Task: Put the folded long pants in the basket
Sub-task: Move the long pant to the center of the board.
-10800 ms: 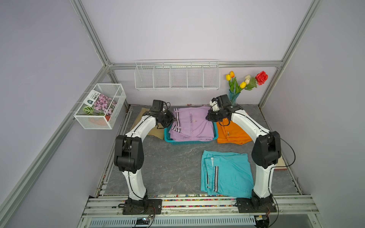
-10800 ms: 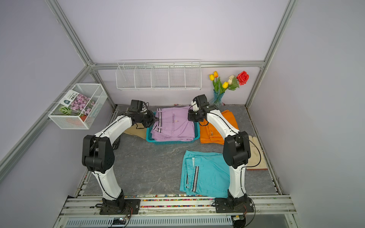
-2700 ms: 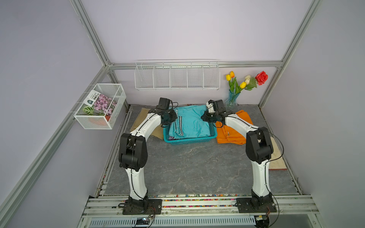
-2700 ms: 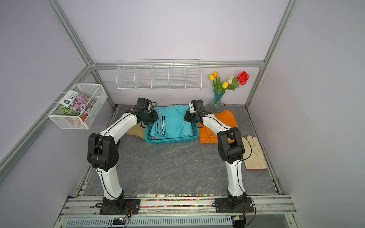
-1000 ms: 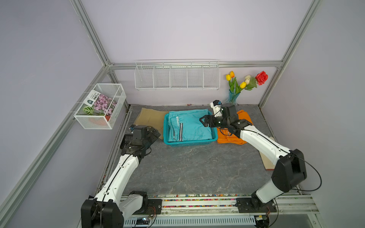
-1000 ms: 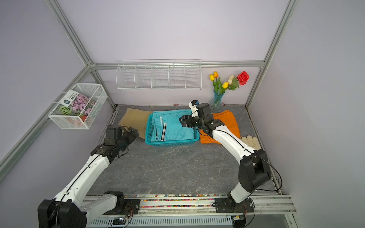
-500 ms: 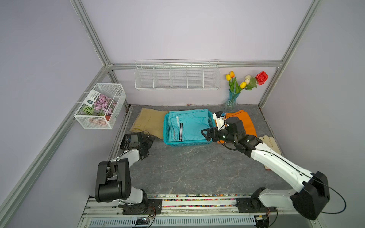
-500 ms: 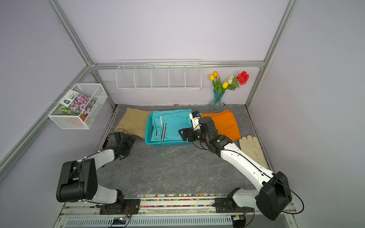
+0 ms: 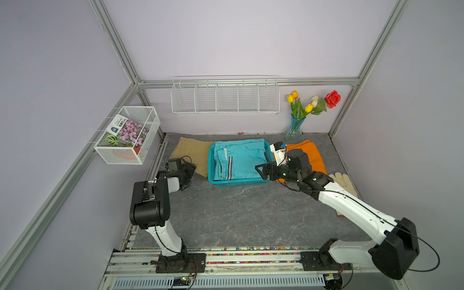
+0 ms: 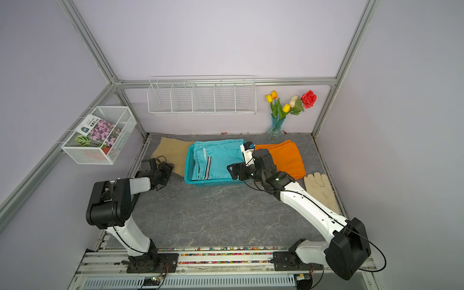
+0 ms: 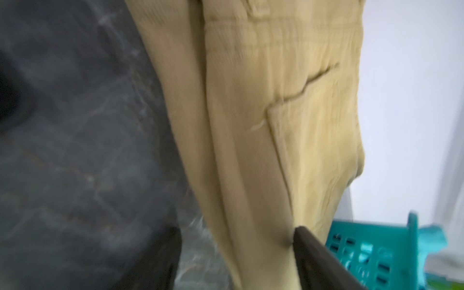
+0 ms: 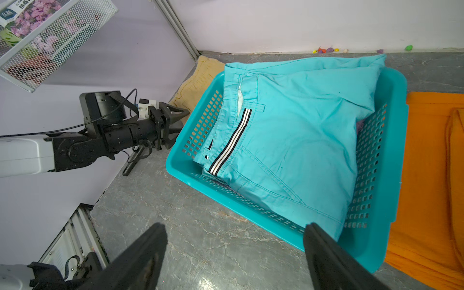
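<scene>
The teal basket (image 9: 238, 182) (image 10: 213, 182) (image 12: 398, 125) stands at the back middle of the table. Turquoise folded pants (image 9: 243, 158) (image 12: 288, 130) with a black-and-white stripe lie on top in it, over a sliver of lilac cloth (image 12: 360, 124). Tan pants (image 9: 192, 150) (image 11: 251, 125) lie flat to its left, orange pants (image 9: 312, 155) (image 10: 286, 155) to its right. My left gripper (image 9: 188, 171) (image 11: 236, 251) sits low at the tan pants' near edge, jaws apart, one finger denting the cloth. My right gripper (image 9: 262, 171) (image 12: 236, 251) hovers open and empty over the table by the basket's near right corner.
A cream glove (image 9: 344, 183) (image 10: 319, 188) lies at the right edge. A glass vase of flowers (image 9: 293, 130) stands at the back right. White wire baskets hang on the back wall (image 9: 226, 98) and the left wall (image 9: 128, 135).
After the turquoise pants went into the basket, both grippers drew away from it. The left arm folded back, dropped to the tan pants' near edge and opened its jaws. The right gripper pulled back.
</scene>
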Tool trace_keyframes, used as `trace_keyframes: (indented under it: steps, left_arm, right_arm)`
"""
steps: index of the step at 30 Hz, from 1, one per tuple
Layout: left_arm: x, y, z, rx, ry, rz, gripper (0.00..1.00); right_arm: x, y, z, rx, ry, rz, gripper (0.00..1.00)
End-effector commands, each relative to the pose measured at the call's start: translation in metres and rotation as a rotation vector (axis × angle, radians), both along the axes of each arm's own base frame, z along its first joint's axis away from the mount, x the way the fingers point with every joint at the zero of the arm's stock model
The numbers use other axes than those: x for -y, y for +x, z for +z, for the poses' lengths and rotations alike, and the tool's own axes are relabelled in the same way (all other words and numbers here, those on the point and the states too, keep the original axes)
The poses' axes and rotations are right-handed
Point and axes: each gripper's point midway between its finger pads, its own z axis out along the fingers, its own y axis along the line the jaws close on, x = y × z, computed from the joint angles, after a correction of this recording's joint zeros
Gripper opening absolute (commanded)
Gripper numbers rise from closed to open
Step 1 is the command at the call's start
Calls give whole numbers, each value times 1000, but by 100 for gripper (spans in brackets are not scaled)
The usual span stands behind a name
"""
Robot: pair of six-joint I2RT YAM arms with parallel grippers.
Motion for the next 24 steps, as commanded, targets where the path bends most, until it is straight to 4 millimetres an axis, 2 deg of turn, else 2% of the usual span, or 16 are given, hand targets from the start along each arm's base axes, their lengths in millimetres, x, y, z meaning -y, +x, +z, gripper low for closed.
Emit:
trace_keyframes:
  steps: [1, 3, 5, 6, 9, 14, 20, 24]
  left_arm:
    - [-4, 4, -23, -37, -5, 5, 58]
    - [-2, 6, -28, -35, -28, -7, 42]
    - [0, 5, -33, -43, -44, -8, 12]
    - [-1, 4, -33, -49, -45, -6, 2]
    - [1, 0, -32, -69, -45, -15, 0]
    - [1, -26, -15, -60, -59, 9, 0]
    - [-3, -86, 1, -92, -49, 77, 0]
    - [-5, -137, 2, -126, -38, 121, 0]
  right_arm:
    - [-5, -1, -5, 4, -18, 24, 90]
    - [-5, 0, -7, 0, -24, 24, 90]
    - [-6, 0, -9, -4, -27, 27, 90]
    - [-7, 0, -9, -2, -27, 29, 90]
    - [-8, 0, -9, -4, -25, 35, 90]
    - [-9, -3, -10, -5, -16, 39, 90]
    - [-9, -19, -15, -3, 5, 47, 90]
    - [-12, -36, -23, -9, 20, 59, 91]
